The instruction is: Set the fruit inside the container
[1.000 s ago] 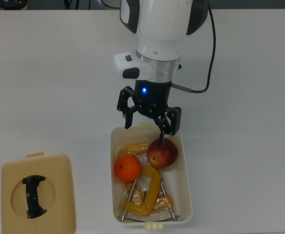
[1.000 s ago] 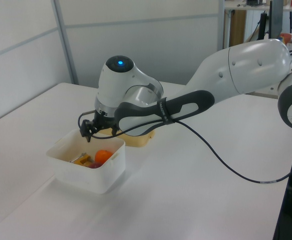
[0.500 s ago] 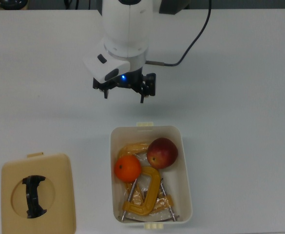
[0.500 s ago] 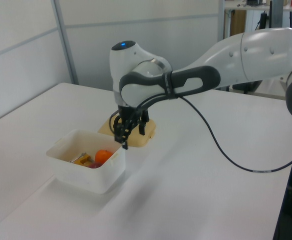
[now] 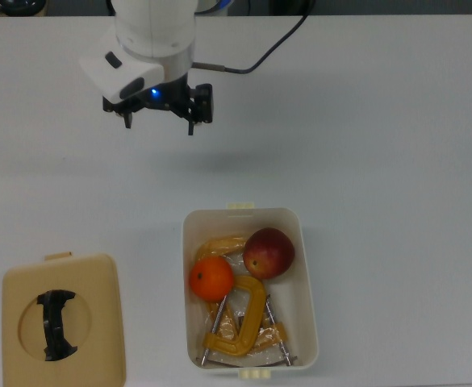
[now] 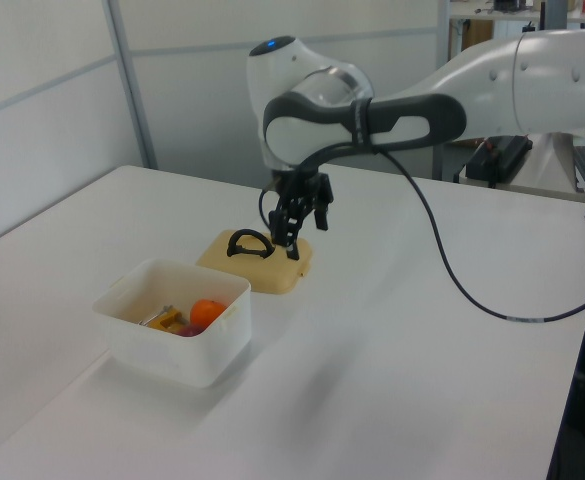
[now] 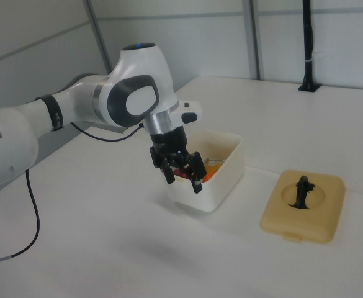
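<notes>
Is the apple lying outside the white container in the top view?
No, the apple lies inside the container, beside the orange and above the yellow clamps.

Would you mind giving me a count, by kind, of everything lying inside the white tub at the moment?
Fruits: 2, the orange and the red apple.
Yellow C-clamps: 2, one large in front and a second partly hidden beneath the fruit.
Clear plastic packets: at least 1, under the clamps and fruit.
Total: at least 5 things in the tub.

Bright, even overhead light, soft faint shadows, no glare or blur.
</notes>
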